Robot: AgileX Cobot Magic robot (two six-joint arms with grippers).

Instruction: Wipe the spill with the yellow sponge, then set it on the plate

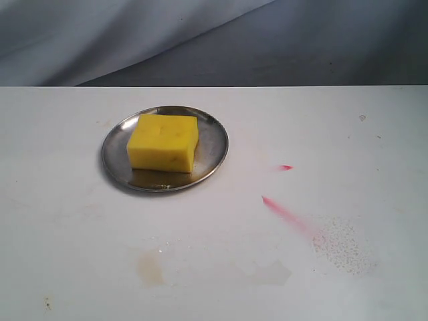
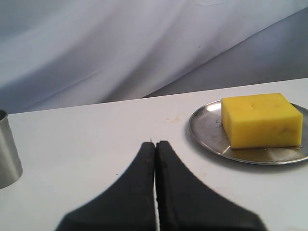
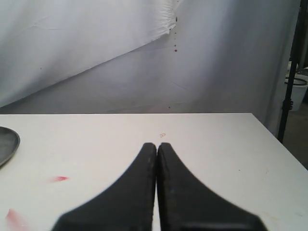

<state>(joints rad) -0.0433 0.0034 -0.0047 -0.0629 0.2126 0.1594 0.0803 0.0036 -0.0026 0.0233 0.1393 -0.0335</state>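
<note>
Sponge [image 1: 164, 142] on plate [image 1: 215, 142], long axis L-R

Pink streaks [image 1: 287, 212] (two), steel cup [image 2: 7, 151]

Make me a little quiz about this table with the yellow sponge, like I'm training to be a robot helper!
1. True or false: the yellow sponge lies on the plate.
2. Pick one. How are the left gripper and the right gripper?
A. both wide open
B. both shut and holding nothing
C. one is squeezing the sponge
3. Fill the gap: the streaks on the table to the right of the plate are ____ in colour.

Key: 1 true; 2 B; 3 pink.
</note>
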